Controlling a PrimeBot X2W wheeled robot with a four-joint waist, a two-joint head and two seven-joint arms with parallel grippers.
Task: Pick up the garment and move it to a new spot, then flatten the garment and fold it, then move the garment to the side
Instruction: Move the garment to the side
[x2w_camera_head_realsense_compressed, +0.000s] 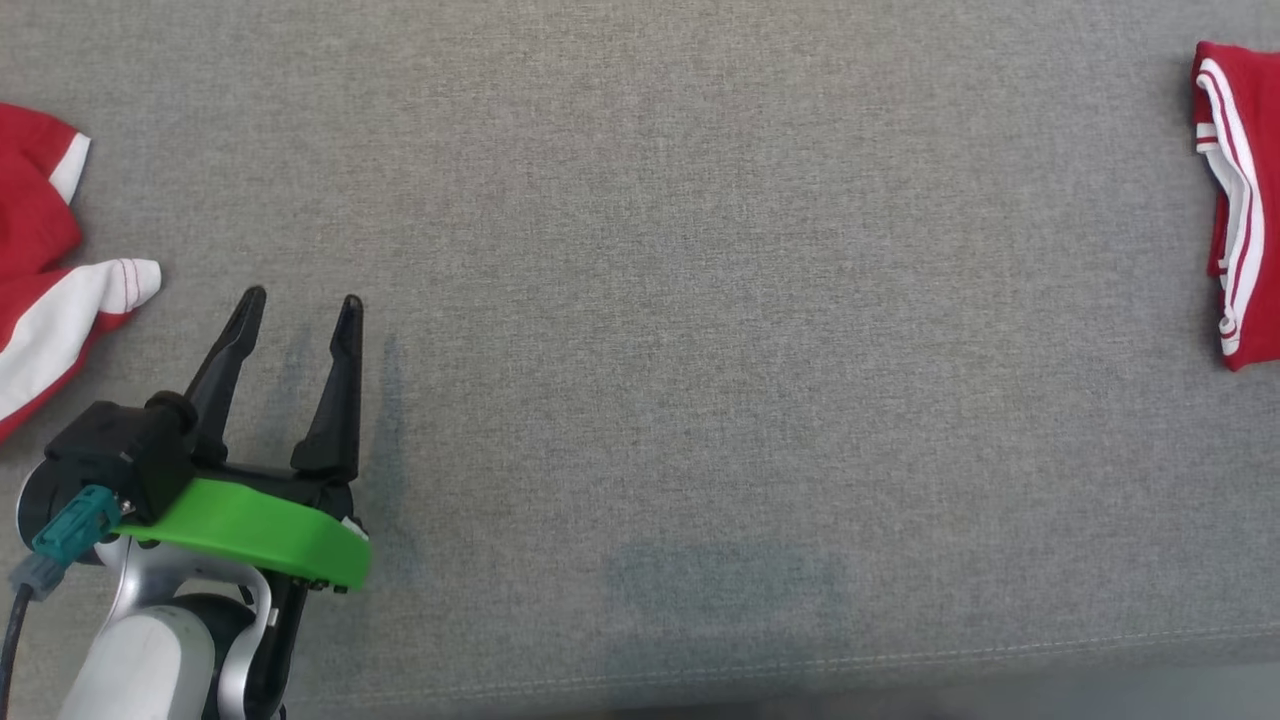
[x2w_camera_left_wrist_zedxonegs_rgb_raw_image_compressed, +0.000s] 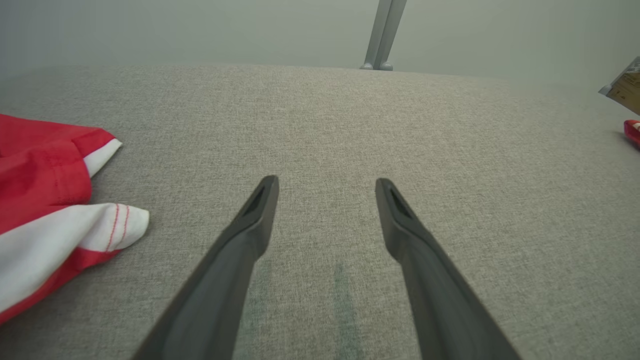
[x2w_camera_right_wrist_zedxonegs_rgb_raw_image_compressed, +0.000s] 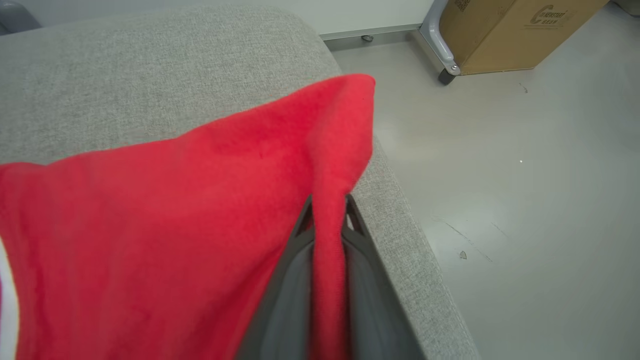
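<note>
In the right claw (x2w_camera_right_wrist_zedxonegs_rgb_raw_image_compressed: 328, 202) — a red garment (x2w_camera_right_wrist_zedxonegs_rgb_raw_image_compressed: 175, 225).

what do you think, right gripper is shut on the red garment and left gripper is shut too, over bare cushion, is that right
Not quite. The left gripper is open, with its fingers spread apart over bare cushion, as the left wrist view shows. The right gripper is indeed shut on the red garment.

1. Bright, even, diffuse light in all views; no glare.
2. Faint soft shadows on grey cushion (x2w_camera_head_realsense_compressed: 700, 250) beside left gripper (x2w_camera_head_realsense_compressed: 301, 297).
3. Wrist views bow at edges; far background slightly soft.
</note>
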